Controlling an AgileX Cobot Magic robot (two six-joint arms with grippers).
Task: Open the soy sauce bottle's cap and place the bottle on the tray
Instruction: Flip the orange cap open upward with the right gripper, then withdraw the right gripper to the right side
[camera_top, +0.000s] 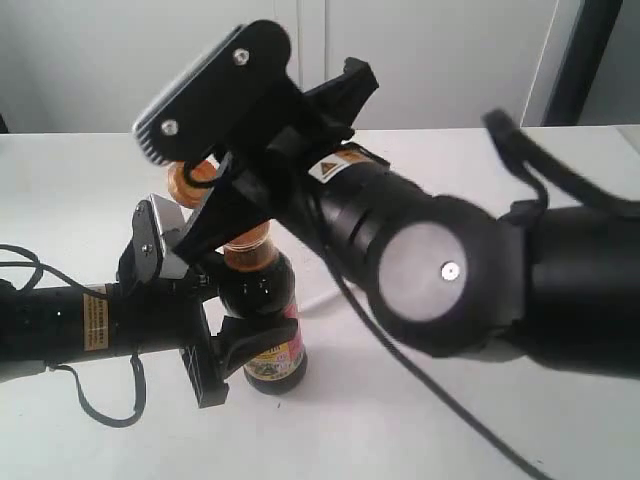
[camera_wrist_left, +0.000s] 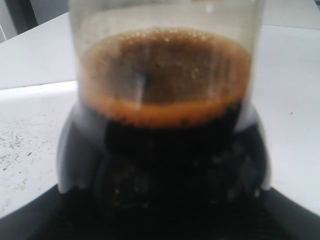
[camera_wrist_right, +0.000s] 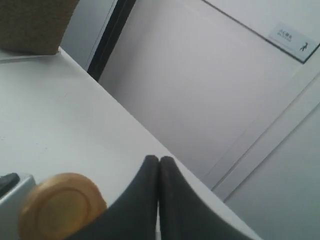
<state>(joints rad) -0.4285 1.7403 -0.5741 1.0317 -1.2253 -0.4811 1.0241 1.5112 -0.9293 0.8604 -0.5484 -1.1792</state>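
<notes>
The soy sauce bottle stands on the white table, with my left gripper shut around its body from the left. In the left wrist view the bottle fills the frame, its dark liquid foamy at the top. The copper-orange cap sits up and to the left of the neck; whether it is flipped open I cannot tell. My right gripper is shut with nothing between its fingers, and the cap's round face lies right beside them. I cannot make out the tray in any view.
The right arm's bulky wrist crosses the front of the exterior view, with a black cable hanging under it. A brown woven box stands at the table's far end. White speckled surface lies beside the bottle.
</notes>
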